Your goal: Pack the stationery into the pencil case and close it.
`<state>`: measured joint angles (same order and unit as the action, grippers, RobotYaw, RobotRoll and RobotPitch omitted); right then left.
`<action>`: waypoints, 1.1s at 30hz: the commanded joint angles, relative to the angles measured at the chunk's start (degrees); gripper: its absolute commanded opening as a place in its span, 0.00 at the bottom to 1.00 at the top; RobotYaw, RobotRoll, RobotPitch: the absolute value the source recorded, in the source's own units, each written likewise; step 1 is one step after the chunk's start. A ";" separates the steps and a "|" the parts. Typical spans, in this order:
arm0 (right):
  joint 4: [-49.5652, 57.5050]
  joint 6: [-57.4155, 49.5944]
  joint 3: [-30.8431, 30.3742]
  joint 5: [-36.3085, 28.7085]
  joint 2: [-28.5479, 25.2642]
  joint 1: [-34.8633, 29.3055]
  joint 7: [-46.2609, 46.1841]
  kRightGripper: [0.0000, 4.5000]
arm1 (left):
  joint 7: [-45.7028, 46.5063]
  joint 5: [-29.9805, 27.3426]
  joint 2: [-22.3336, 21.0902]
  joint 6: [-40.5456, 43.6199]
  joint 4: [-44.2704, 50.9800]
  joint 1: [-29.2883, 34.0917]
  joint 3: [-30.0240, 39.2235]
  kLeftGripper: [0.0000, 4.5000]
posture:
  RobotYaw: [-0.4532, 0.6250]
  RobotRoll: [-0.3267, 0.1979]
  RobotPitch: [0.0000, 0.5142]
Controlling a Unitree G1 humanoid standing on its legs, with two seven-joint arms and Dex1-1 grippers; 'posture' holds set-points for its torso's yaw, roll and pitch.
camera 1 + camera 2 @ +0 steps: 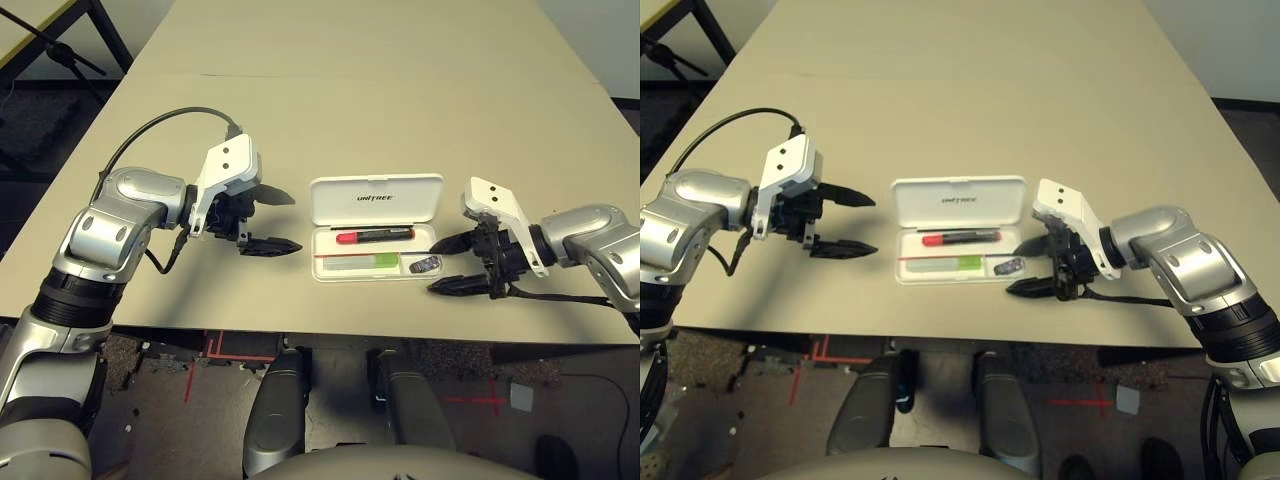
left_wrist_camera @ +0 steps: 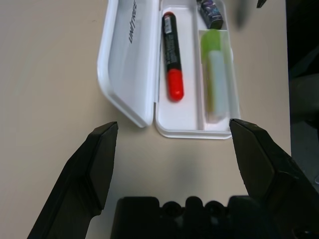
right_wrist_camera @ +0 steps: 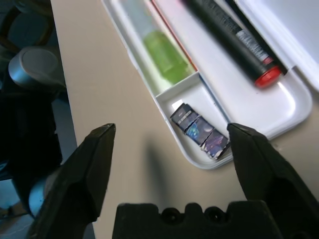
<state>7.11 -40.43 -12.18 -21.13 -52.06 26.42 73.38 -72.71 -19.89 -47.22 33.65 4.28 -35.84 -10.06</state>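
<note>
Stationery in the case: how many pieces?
3. Red marker in the long section by the lid, green highlighter in the front slot, small dark piece in the corner pocket. None outside.

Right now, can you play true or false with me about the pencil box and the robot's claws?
1. The pencil case is closed. False: its lid lies open on the table, with the tray showing.
2. The red marker lies inside the tray. True.
3. The light-green highlighter is out on the table beside the case. False: it lies in the tray's long compartment, nearer the robot than the marker.
4. The small dark piece sits in the small corner compartment. True.
5. The right gripper is holding the marker. False: its fingers are spread apart with nothing between them, beside the tray's end.
6. The left gripper is open and away from the case. True.
</note>
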 commanded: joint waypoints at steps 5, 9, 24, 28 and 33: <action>-4.11 6.89 11.74 -10.79 -0.58 -3.58 10.55 0.99 | 0.90 3.38 0.41 -2.20 -6.99 -4.19 -0.40 1.00 | 0.58 0.62 0.34; -7.83 9.54 16.94 -13.80 -1.23 -4.03 14.07 0.99 | 3.49 6.17 1.85 -2.18 -13.04 -7.83 -0.84 1.00 | 0.56 0.62 0.34; -13.68 14.62 25.36 -16.61 -1.96 -6.34 16.90 1.00 | 9.54 14.78 12.37 -7.58 -34.19 -20.79 -2.66 0.00 | 0.54 0.62 0.34; -14.35 15.83 26.29 -17.35 -1.35 -7.09 17.94 1.00 | 6.82 17.19 14.02 -13.69 -41.73 -24.20 -4.32 0.00 | 0.54 0.62 0.35; -14.02 15.72 26.97 -17.91 -1.42 -8.01 17.54 1.00 | 1.61 19.77 16.32 -20.03 -47.22 -27.57 -7.03 0.00 | 0.53 0.62 0.35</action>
<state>-7.06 -25.16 13.21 -38.22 -53.42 19.22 90.59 -68.65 -1.78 -31.26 16.09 -41.17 -62.27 -15.54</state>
